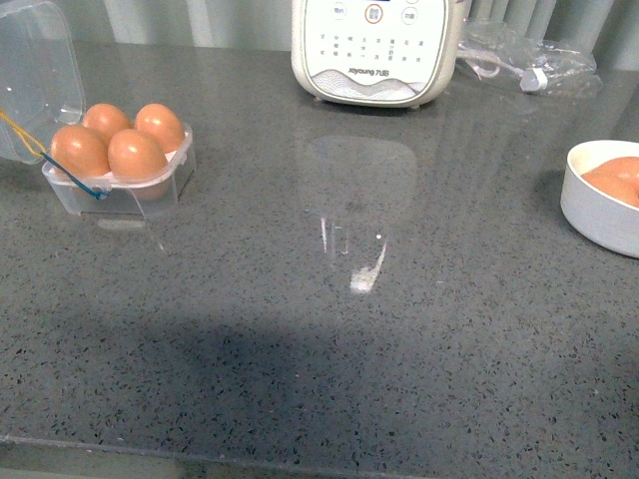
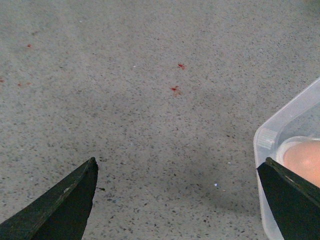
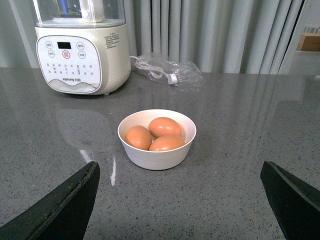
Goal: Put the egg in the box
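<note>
Four eggs (image 1: 115, 140) filling box (image 1: 150, 195) (lid up), broad bare counter (image 1: 349, 349), both hands released, left hand (image 2: 177, 200), right hand (image 3: 180, 205).

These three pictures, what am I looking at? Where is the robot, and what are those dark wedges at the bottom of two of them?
The robot has two arms, and each picture comes from one of its cameras. The first looks forward from its body: a grey counter with a clear egg box holding four brown eggs, lid open, a white kitchen appliance at the back, and a white bowl at the right edge.

The other two come from cameras on its wrists. The dark wedges are the fingers of each hand. The left hand is open and empty beside the box corner. The right hand is open and empty, facing the bowl, which holds three eggs.
</note>
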You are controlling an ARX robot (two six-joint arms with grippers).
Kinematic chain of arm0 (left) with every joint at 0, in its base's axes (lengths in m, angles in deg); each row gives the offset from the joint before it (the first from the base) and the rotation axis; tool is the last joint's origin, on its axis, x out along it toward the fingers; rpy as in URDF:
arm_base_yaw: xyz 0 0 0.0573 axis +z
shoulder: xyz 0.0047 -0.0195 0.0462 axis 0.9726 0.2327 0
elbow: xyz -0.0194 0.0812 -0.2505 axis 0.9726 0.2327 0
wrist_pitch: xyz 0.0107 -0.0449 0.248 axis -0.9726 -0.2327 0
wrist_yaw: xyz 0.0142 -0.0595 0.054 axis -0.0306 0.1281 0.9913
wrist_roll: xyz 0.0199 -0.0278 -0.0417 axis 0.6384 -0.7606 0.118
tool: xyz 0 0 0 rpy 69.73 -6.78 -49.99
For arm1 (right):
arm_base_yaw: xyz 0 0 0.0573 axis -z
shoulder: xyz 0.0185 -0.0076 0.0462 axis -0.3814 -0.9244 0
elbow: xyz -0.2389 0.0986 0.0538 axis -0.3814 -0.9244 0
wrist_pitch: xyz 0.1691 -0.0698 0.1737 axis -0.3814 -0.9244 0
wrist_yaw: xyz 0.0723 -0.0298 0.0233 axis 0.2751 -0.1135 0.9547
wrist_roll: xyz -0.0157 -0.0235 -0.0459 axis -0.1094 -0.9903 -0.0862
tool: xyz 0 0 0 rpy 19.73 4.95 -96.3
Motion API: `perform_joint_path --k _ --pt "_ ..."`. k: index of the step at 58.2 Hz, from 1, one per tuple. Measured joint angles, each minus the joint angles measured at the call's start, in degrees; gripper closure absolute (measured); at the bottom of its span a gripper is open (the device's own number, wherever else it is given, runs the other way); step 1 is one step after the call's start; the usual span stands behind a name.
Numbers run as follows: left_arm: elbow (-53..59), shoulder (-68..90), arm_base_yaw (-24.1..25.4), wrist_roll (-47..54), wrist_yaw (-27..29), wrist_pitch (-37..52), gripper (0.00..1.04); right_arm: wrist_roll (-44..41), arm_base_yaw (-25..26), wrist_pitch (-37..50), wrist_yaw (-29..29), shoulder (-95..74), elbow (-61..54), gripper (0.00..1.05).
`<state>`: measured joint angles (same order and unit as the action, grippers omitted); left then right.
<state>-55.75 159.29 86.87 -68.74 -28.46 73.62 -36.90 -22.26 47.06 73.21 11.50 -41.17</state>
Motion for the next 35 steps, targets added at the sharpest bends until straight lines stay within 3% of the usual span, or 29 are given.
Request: perform_joint_path --k 8,26,35 --pt "-0.9 0.5 -2.2 -2.0 0.0 -1.0 0.07 0.0 0.0 0.0 0.0 0.0 0.0 0.07" --pt "-1.1 -1.3 -12.7 -6.1 0.0 -4.2 0.07 0.0 0.0 0.0 0.0 0.0 0.0 0.07" --pt "-0.8 -7.1 -18.2 -6.2 -3.3 -8.0 0.07 0.0 0.0 0.0 0.0 0.0 0.0 0.07"
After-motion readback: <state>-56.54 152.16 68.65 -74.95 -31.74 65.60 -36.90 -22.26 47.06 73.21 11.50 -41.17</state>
